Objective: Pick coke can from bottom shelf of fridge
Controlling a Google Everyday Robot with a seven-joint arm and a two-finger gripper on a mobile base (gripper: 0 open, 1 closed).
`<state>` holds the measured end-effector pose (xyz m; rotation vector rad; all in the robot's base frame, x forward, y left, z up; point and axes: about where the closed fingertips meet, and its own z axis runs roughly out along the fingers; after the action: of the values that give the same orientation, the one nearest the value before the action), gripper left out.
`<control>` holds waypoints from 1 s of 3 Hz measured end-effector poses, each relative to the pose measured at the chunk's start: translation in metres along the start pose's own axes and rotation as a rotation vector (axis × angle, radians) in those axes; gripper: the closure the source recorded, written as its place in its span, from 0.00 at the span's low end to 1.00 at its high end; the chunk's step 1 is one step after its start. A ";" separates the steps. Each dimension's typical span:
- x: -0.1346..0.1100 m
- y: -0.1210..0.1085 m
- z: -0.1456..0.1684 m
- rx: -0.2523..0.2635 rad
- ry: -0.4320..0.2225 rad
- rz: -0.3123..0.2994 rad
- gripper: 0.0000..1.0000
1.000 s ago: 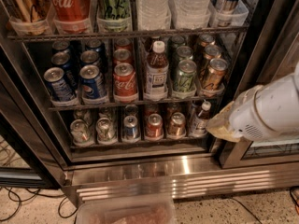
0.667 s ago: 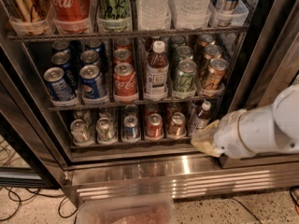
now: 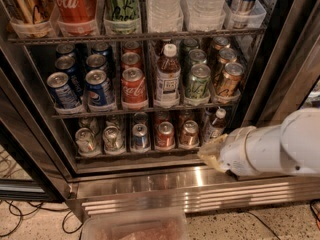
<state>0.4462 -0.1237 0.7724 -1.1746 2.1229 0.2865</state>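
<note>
Coke can [image 3: 165, 134] shelved, hand [image 3: 212, 154] lower-right (arm [image 3: 280, 149] level)

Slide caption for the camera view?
Gripper hovers lower right of the small red coke can on the stainless-steel fridge's dark wire bottom shelf.

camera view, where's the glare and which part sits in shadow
Camera view: glare streaks the steel sill of the fridge; the bottom shelf sits dimmer than the rack above, though the coke can reads red; the gripper, low right before the sill, is brightly lit.
</note>
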 end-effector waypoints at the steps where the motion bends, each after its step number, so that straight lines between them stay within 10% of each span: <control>1: 0.011 0.023 0.034 0.031 0.020 -0.031 1.00; 3: 0.049 0.060 0.104 0.083 -0.012 0.081 1.00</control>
<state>0.4277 -0.0708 0.6550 -1.0387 2.1546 0.2391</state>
